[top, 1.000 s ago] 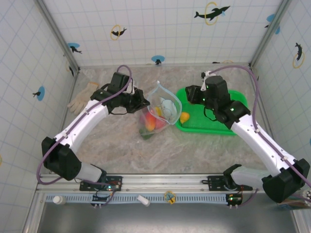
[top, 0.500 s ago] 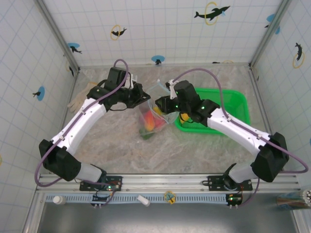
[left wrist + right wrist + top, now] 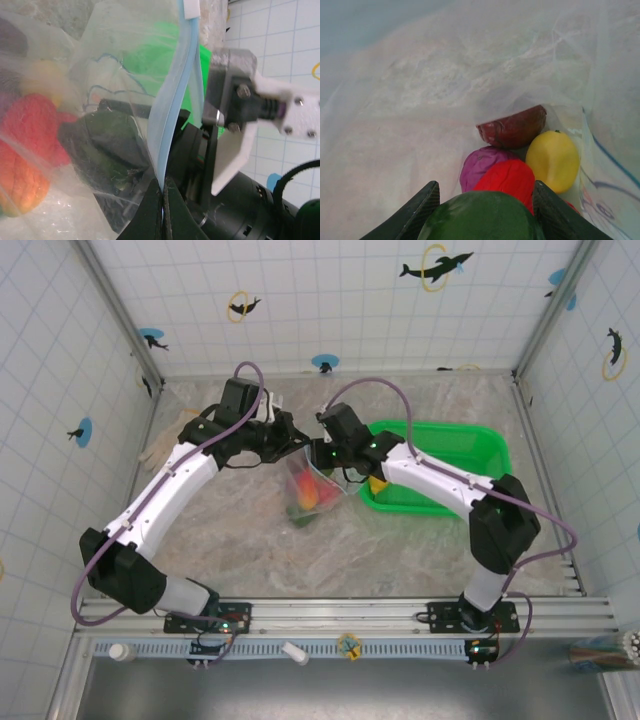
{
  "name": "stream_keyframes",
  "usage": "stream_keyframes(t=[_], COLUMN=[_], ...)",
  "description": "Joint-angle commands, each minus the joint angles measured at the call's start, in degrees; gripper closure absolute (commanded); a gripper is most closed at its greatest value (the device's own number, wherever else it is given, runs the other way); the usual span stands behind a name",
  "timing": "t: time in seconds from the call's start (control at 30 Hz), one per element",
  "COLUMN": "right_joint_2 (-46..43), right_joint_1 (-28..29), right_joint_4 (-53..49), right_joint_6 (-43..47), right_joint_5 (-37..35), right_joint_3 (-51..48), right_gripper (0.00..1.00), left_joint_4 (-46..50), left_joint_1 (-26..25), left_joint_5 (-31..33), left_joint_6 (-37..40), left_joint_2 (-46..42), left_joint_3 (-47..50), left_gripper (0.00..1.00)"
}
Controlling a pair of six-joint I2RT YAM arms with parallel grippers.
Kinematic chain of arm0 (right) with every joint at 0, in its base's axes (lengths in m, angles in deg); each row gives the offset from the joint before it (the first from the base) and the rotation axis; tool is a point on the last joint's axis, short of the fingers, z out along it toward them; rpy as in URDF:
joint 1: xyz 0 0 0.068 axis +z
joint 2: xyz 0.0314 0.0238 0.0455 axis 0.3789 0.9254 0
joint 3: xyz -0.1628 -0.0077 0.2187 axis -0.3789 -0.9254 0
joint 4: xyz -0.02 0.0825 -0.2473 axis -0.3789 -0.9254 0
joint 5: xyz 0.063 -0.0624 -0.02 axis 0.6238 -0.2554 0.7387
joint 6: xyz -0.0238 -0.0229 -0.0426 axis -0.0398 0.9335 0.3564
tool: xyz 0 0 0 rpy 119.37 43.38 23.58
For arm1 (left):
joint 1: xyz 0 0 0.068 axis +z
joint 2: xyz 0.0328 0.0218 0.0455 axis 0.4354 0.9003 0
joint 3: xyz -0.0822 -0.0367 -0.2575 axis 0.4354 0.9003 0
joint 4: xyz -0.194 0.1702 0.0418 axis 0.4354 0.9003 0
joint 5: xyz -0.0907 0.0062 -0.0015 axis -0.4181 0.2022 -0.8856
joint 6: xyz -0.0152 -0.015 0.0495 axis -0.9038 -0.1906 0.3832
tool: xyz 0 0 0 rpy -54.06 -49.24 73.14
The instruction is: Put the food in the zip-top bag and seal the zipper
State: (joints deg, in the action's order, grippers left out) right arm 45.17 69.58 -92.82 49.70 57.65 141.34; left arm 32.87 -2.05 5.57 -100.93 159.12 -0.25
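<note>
The left jaws pinched the zipper (image 3: 169,115), holding the bag (image 3: 107,55) open so the right jaws, gripping a green vegetable (image 3: 480,217), could reach inside.

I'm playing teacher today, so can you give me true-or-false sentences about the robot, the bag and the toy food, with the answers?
1. The left gripper is pinching the blue zipper of the zip-top bag. True.
2. The right gripper is empty. False: it holds a green food between its fingers.
3. A maroon food lies inside the zip-top bag. True.
4. The basket is red. False: it is green.
5. The white glove lies in the basket. False: it lies on the table, near the left wall.
</note>
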Motion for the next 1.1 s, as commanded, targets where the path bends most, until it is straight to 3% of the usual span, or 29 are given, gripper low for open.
stream_keyframes(t=[0.0, 0.2, 0.27, 0.43, 0.6, 0.77, 0.9, 1.07], right_joint_2=[2.69, 5.29, 5.4, 4.11, 0.6, -3.85, -6.88, -13.49], right_joint_1=[0.24, 0.21, 0.16, 0.1, -0.45, -1.27, -1.43, -2.12], right_joint_4=[-2.3, -2.89, -3.14, -3.06, -1.39, 0.09, -0.81, -0.68], right_joint_6=[-1.41, -1.9, -2.39, -1.9, -1.51, -1.69, -1.06, 1.89], right_joint_5=[-1.66, -0.59, -0.45, 0.12, 0.47, 0.97, 0.36, -0.08], right_joint_3=[4.45, 6.03, 6.24, 6.27, 5.16, 3.34, 1.81, -1.34], right_gripper=[0.5, 0.39, 0.31, 0.28, 0.36, 0.56, 0.66, 0.67], left_joint_4=[1.15, 0.05, -0.34, -0.21, 0.0, 1.36, 1.85, 2.97], left_joint_1=[-0.02, 0.43, 0.43, 0.57, 0.95, 1.22, 1.31, 1.31], left_joint_5=[-0.83, -0.25, -0.25, 0.01, 0.45, 1.86, 1.9, 2.51], left_joint_6=[0.73, 0.53, 0.39, 0.56, 0.73, 1.85, 2.17, 2.73], left_joint_2=[-1.48, -1.93, -1.76, -1.45, -1.4, -0.97, -0.7, -0.65], left_joint_3=[-1.6, -0.15, -0.39, -0.87, -0.92, -1.54, -1.98, -2.09], left_gripper=[1.0, 1.0, 1.0, 1.0, 1.0, 1.0, 1.0, 1.0])
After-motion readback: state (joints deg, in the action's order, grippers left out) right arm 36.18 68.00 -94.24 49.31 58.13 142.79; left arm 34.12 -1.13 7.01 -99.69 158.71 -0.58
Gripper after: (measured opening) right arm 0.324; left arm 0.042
